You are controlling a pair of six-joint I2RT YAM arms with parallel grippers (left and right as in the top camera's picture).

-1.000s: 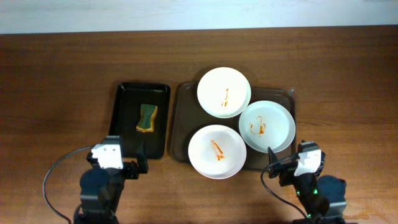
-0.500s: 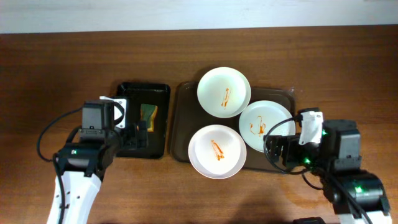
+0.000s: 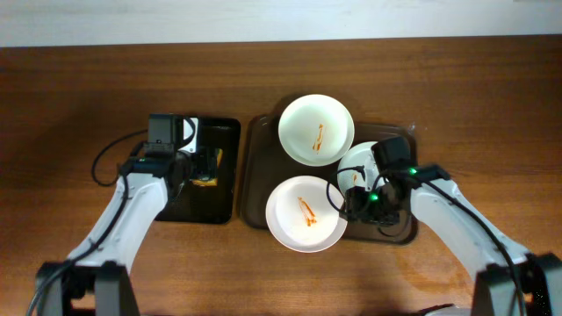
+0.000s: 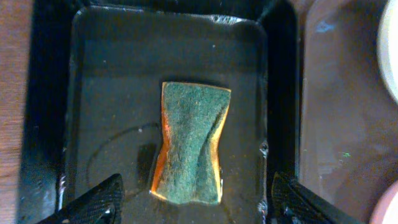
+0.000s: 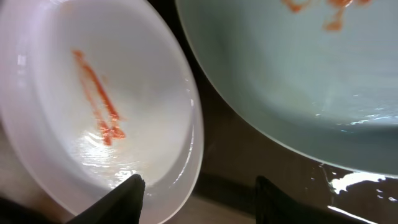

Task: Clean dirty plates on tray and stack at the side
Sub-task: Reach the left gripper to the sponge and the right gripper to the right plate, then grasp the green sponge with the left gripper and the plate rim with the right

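Three white plates with orange sauce streaks lie on a brown tray (image 3: 256,175): a far one (image 3: 316,129), a right one (image 3: 364,171) and a near one (image 3: 305,213). A green and yellow sponge (image 4: 191,151) lies in a black tray (image 3: 186,204). My left gripper (image 4: 194,202) is open just above the sponge, fingers either side of its near end. My right gripper (image 5: 198,193) is open low over the tray, straddling the right rim of the near plate (image 5: 93,106), with the right plate (image 5: 292,68) beside it.
The brown tray's dark floor (image 5: 249,168) shows between the two plates. Bare wooden table (image 3: 70,114) lies left of the black tray and right of the brown tray. A thin film of liquid lies in the black tray (image 4: 112,112).
Both arms have reached forward from the table's near edge. The left gripper has come over the sponge; the right gripper has come down between the near and right plates.
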